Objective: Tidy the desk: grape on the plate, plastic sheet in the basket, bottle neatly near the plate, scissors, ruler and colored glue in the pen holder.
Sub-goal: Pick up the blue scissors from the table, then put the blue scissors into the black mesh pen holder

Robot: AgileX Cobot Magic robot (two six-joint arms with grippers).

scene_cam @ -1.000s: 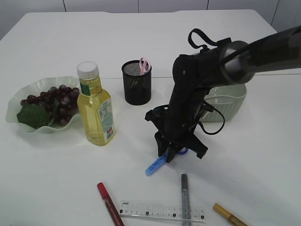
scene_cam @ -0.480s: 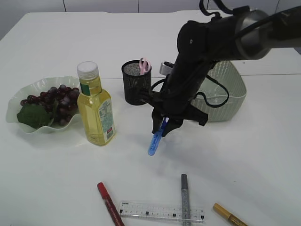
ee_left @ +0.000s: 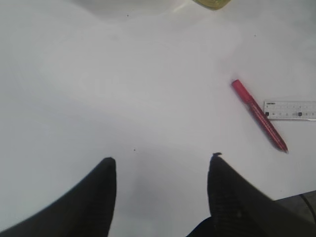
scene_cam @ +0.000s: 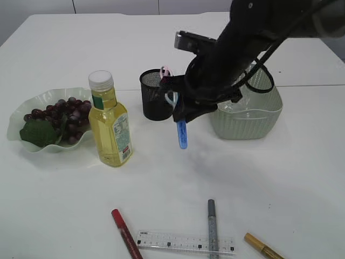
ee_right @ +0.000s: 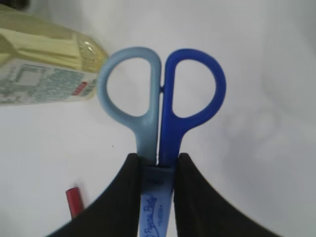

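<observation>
My right gripper (scene_cam: 182, 110) is shut on the blue scissors (scene_cam: 182, 134) and holds them in the air, sheathed tip down, just right of the black mesh pen holder (scene_cam: 156, 96), which has a pink item in it. In the right wrist view the scissors' handles (ee_right: 160, 98) stick out past the jaws (ee_right: 157, 163). The yellow bottle (scene_cam: 109, 123) stands beside the plate (scene_cam: 32, 143) with grapes (scene_cam: 64, 113). The clear ruler (scene_cam: 186, 243) and the red (scene_cam: 125, 233), grey (scene_cam: 212, 220) and gold (scene_cam: 263, 246) glue pens lie at the front. My left gripper (ee_left: 160, 160) is open over bare table.
The pale green basket (scene_cam: 253, 116) stands right of the pen holder, partly behind the right arm. In the left wrist view the red pen (ee_left: 259, 114) and the ruler's end (ee_left: 290, 110) lie to the right of the jaws.
My right gripper has lifted the blue scissors off the table and carried them up and back, toward the pen holder. The basket is less covered by the arm.
</observation>
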